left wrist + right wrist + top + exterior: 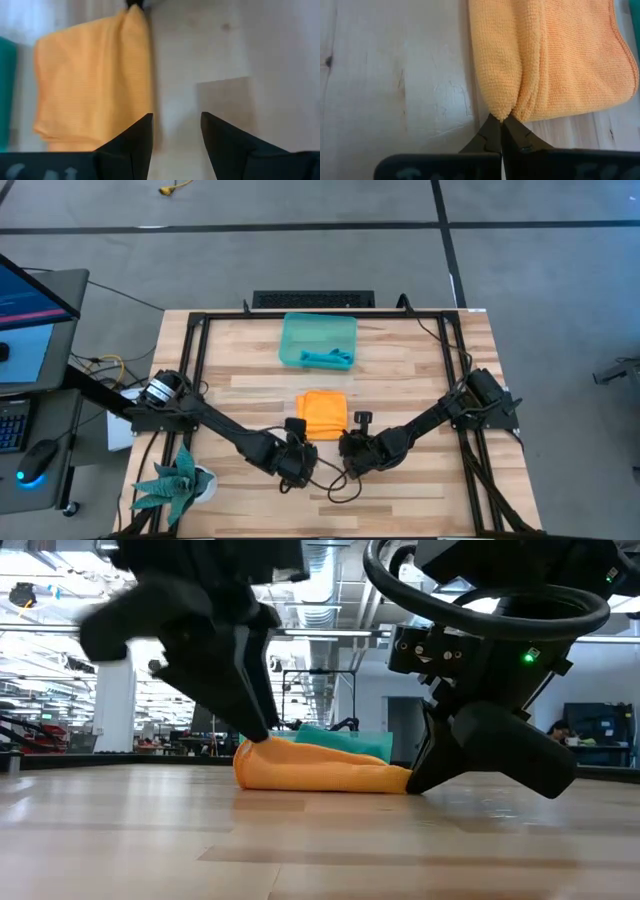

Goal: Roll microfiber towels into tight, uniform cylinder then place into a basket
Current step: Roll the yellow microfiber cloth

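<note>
The orange-yellow towel (322, 413) lies folded flat on the table's middle. My right gripper (350, 444) is shut on its near right corner. My left gripper (298, 444) is open at the towel's near left corner, one finger (142, 132) at the towel's near edge and the other (212, 132) over bare wood. The teal-blue towel (328, 359) lies bunched inside the teal-green basket (300, 330), which stands beyond the orange towel. My left gripper's finger (255, 710) reaches down to the orange towel's left end (250, 755); whether it touches the cloth I cannot tell. My right gripper pinches the towel's near right corner (501, 111) between its two fingertips, over a fold of several layers. It comes slanting down from the table's near right. The towel lies slack on the table.
A green spiky plant in a white pot (180, 480) stands at the table's near left corner. A dark frame (200, 330) runs along the table's edges. Loose black cables (335, 485) hang in loops from the grippers, and bare wood lies to each side of the towel.
</note>
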### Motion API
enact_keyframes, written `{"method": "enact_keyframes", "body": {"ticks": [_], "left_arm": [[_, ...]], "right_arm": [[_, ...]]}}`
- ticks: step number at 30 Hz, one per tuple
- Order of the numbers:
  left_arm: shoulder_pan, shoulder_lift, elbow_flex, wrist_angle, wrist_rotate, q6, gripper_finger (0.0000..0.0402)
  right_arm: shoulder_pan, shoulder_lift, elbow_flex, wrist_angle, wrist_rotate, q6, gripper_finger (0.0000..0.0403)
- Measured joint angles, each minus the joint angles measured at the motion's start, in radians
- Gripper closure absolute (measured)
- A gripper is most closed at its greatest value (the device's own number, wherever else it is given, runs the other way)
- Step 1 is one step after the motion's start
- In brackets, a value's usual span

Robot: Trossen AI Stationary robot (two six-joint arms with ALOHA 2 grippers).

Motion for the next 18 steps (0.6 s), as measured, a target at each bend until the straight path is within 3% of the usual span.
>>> {"method": "enact_keyframes", "body": {"ticks": [8,18], "left_arm": [[0.075,0.0,-0.057,0.021,-0.025,-0.009,0.0243],[0.112,0.002,-0.163,0.145,0.027,0.033,0.0243]], "right_arm": [[0.0,0.0,0.0,0.002,-0.005,0.0,0.0384],[0.0,0.0,0.0,0.003,-0.008,0.0,0.0389]]}}
